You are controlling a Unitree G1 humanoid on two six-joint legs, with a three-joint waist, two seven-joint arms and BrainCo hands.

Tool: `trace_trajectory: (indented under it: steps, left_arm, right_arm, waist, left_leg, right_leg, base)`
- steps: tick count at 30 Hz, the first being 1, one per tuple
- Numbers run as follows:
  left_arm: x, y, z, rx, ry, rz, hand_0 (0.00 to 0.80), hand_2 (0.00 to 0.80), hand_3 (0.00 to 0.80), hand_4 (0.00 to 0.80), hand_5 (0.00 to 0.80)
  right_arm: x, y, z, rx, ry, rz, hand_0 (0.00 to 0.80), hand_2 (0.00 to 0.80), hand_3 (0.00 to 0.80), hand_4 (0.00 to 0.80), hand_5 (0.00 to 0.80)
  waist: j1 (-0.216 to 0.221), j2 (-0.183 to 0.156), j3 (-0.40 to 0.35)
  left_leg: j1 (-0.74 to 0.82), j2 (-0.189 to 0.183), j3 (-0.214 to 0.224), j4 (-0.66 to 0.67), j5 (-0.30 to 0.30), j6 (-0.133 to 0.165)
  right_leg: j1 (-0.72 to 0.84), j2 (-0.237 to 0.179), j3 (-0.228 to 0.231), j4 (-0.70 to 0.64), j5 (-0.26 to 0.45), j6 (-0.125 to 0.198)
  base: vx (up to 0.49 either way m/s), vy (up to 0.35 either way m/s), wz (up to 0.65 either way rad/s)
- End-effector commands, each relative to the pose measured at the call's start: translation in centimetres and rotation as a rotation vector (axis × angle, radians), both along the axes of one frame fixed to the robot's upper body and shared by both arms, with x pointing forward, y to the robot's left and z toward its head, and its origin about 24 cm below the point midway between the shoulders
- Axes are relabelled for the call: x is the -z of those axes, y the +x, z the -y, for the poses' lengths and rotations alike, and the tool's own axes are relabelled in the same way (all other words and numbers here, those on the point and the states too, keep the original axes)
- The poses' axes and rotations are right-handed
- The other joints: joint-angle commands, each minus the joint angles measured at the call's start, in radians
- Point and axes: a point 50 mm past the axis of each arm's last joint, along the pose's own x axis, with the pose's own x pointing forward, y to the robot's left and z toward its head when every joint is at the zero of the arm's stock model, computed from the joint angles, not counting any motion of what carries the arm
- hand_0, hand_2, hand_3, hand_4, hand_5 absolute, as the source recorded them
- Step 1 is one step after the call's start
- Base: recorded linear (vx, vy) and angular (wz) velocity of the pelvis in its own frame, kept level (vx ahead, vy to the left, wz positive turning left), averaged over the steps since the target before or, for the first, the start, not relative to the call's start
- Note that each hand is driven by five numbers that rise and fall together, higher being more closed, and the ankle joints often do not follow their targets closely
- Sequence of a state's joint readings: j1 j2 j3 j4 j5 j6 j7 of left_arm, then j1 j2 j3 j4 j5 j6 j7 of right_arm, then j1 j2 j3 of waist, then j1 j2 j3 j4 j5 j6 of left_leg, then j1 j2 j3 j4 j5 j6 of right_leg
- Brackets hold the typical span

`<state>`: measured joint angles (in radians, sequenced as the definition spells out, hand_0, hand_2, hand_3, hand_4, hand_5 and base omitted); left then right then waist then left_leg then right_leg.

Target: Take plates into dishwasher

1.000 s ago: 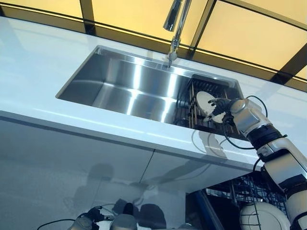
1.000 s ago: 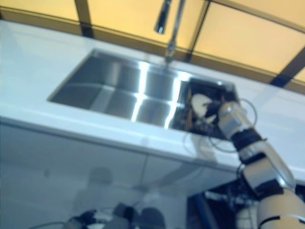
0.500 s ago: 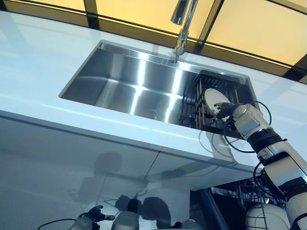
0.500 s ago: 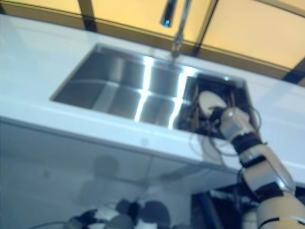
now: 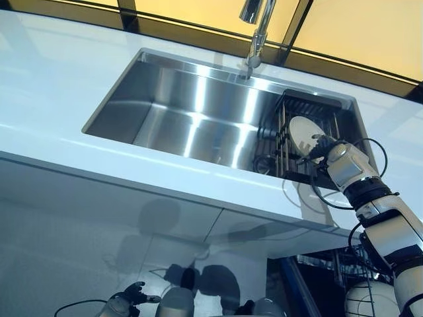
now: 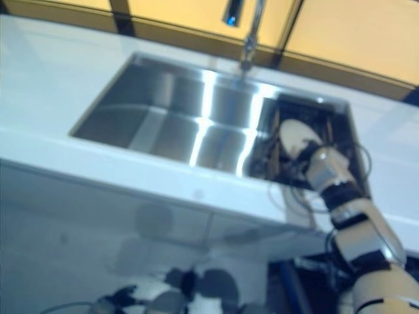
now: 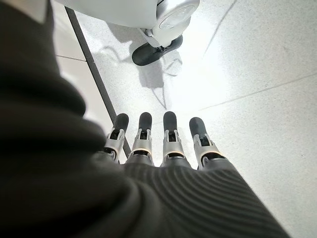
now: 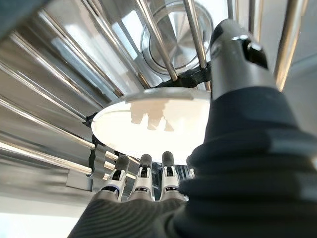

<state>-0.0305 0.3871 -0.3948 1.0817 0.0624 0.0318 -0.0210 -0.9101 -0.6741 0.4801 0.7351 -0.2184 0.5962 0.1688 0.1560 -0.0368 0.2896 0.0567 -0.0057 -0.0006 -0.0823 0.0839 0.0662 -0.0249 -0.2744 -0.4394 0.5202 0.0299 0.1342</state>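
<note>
A white plate (image 5: 303, 135) stands on edge in the dark wire rack (image 5: 310, 105) at the right end of the steel sink (image 5: 192, 112). My right hand (image 5: 325, 148) reaches into the rack at the plate's right edge. In the right wrist view the plate (image 8: 148, 119) lies between the straight fingers (image 8: 143, 173) and the thumb (image 8: 237, 54); the fingers cast shadows on it and stay a little short of it. My left hand (image 7: 163, 144) hangs low over the floor, fingers straight, empty; it also shows in the left eye view (image 5: 122, 305).
A faucet (image 5: 258, 26) rises behind the sink. A white countertop (image 5: 53, 86) surrounds the sink. Below right, a dishwasher rack holds another white plate (image 5: 370, 300). A round steel drain (image 8: 171, 42) shows behind the rack wires.
The whole picture has shifted, so the camera has moved. My right hand stays at the plate in the rack. The left hand has moved slightly.
</note>
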Motion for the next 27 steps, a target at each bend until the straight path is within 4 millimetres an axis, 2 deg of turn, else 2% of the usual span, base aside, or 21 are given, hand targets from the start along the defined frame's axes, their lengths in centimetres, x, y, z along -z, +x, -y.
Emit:
trace_trajectory:
  steps: [1,14,27]
  left_arm:
    - [0.3,0.5,2.1,0.049,-0.055,0.026,0.000,0.000,0.000,0.000,0.000]
    - [0.2,1.2,2.7,0.044,-0.078,0.053,0.000,0.000,0.000,0.000,0.000]
    - [0.0,2.1,3.8,0.027,-0.112,0.099,0.000,0.000,0.000,0.000,0.000]
  right_arm:
    - [-5.6,0.1,2.5,0.089,-0.117,0.152,0.000,0.000,0.000,0.000,0.000]
    - [-6.5,0.5,2.1,0.097,-0.166,0.213,0.000,0.000,0.000,0.000,0.000]
    - [-9.1,0.8,1.5,0.136,-0.237,0.367,0.000,0.000,0.000,0.000,0.000]
  waist:
    - [0.029,0.011,0.009]
    - [0.033,0.036,0.053]
    - [0.042,0.061,0.096]
  left_leg:
    - [0.029,-0.062,0.043,0.009,-0.113,-0.008]
    - [-0.014,-0.059,0.049,0.019,-0.105,-0.010]
    - [-0.077,-0.052,0.063,0.051,-0.098,-0.011]
  right_leg:
    - [-0.126,-0.025,0.052,0.005,0.062,0.006]
    - [-0.170,-0.024,0.064,0.022,0.056,-0.001]
    - [-0.215,-0.019,0.079,0.040,0.046,-0.009]
  base:
    - [0.000,0.000,0.00]
    - [0.000,0.000,0.00]
    - [-0.019,0.008,-0.05]
